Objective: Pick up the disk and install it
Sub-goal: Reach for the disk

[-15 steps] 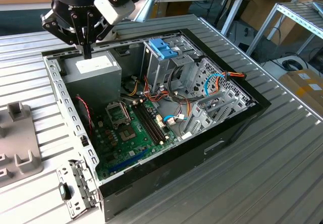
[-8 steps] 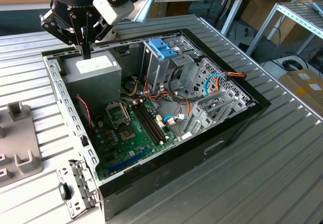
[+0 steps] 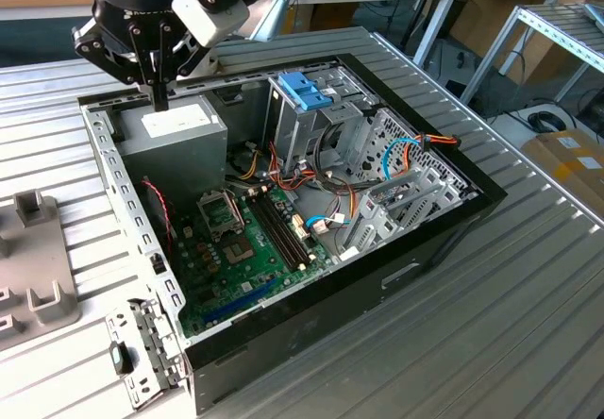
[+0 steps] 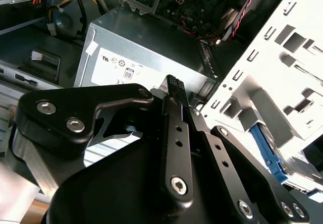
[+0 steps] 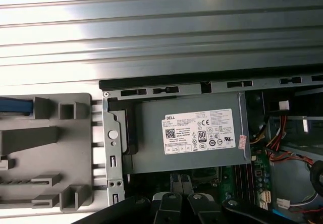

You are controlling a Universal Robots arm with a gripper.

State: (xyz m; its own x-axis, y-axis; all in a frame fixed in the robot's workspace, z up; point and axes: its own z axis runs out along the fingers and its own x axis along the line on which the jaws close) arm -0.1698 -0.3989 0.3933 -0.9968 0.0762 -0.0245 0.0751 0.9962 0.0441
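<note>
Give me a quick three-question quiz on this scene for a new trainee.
1. True or false: the gripper holds something.
2. The gripper hovers over: A) the power supply; B) the motherboard; C) the grey fixture outside the case.
3. Fill in: the plastic handle atop the drive cage is ___ in colour.
Key: 1 false; 2 A; 3 blue.

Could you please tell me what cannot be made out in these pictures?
- Blue plastic strip on the grey moulded fixture: cut off at the first wrist view's edge; whether it is the disk's carrier cannot be told.
- Grey metal power-supply box: partly hidden behind the black gripper in the second wrist view.
</note>
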